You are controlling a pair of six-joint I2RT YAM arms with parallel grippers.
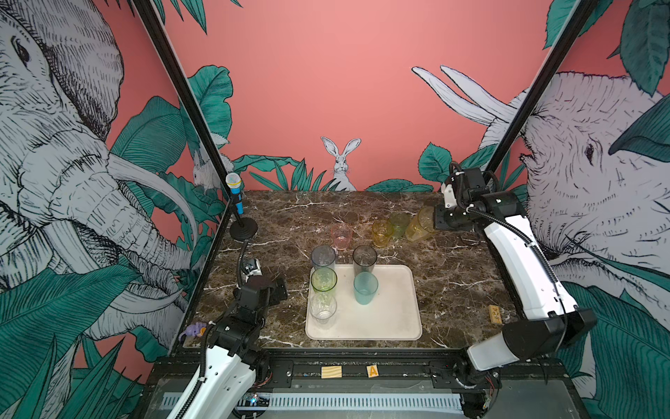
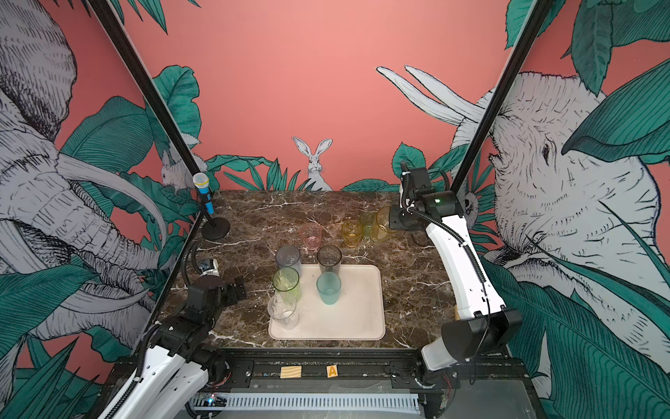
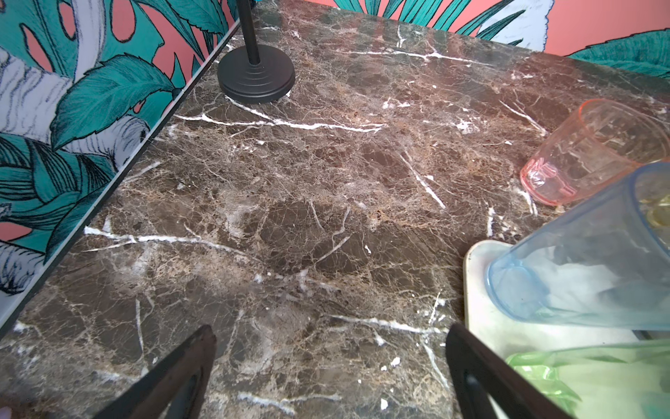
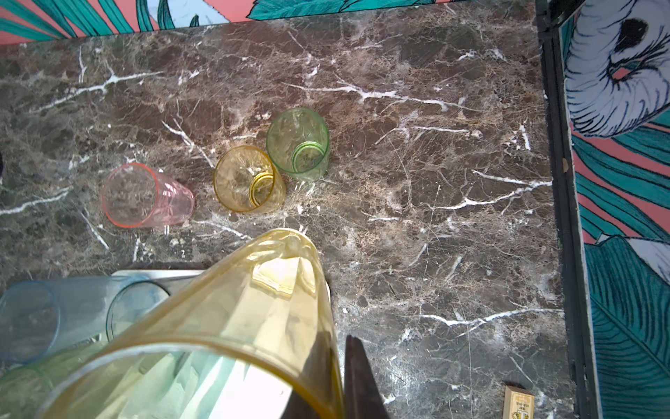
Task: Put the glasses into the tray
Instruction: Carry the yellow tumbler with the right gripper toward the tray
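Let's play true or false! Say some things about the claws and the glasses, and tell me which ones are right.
1. The right claw is holding a tall yellow glass. True.
2. The pink glass is in the tray. False: it stands on the table, behind the tray.
3. The left claw is open and holds nothing. True.
4. Only two glasses are in the tray. False: five stand in it.
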